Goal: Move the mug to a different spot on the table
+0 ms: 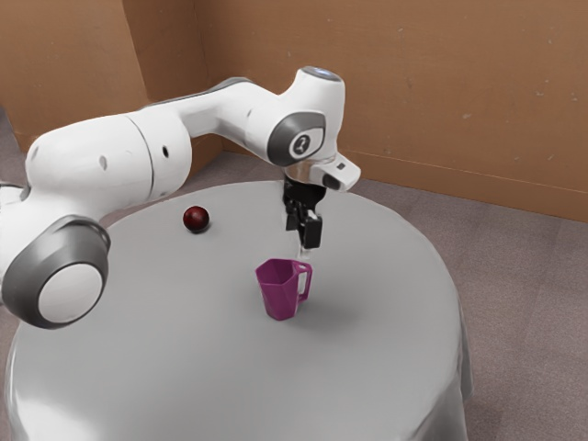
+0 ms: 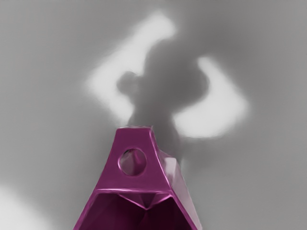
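Grey tabletop (image 1: 386, 367) — the mug (image 1: 280, 289) stands straight below our gripper (image 1: 302, 246), handle nearest — clenched or released, we cannot tell.

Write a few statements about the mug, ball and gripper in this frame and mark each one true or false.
1. The purple mug stands upright on the round table. True.
2. The mug's handle points toward the exterior view's left. False: it points toward the exterior view's right.
3. A dark red ball lies on the table. True.
4. The ball sits inside the mug. False: it lies apart from the mug, toward the exterior view's left.
5. The gripper hangs over the ball. False: it is above the mug, near the handle side.
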`<state>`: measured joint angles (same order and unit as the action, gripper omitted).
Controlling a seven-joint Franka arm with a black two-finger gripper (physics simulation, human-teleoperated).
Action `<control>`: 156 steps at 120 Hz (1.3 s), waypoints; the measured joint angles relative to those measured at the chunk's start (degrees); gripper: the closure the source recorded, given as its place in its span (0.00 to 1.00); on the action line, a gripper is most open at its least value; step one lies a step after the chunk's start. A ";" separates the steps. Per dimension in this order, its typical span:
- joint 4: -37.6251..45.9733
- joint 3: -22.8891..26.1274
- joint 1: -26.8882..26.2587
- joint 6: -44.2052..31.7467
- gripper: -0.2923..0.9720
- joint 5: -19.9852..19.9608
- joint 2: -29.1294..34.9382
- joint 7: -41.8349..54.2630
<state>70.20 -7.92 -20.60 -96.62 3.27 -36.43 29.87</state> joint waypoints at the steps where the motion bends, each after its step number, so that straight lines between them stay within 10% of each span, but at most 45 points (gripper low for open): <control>1: 0.23 0.00 -0.02 -0.25 0.23 -0.06 -0.04 -0.03; 156: 13.74 0.02 -0.50 -18.23 0.30 -0.32 -1.20 4.18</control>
<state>83.94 -7.91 -21.10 -114.86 2.95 -37.63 34.04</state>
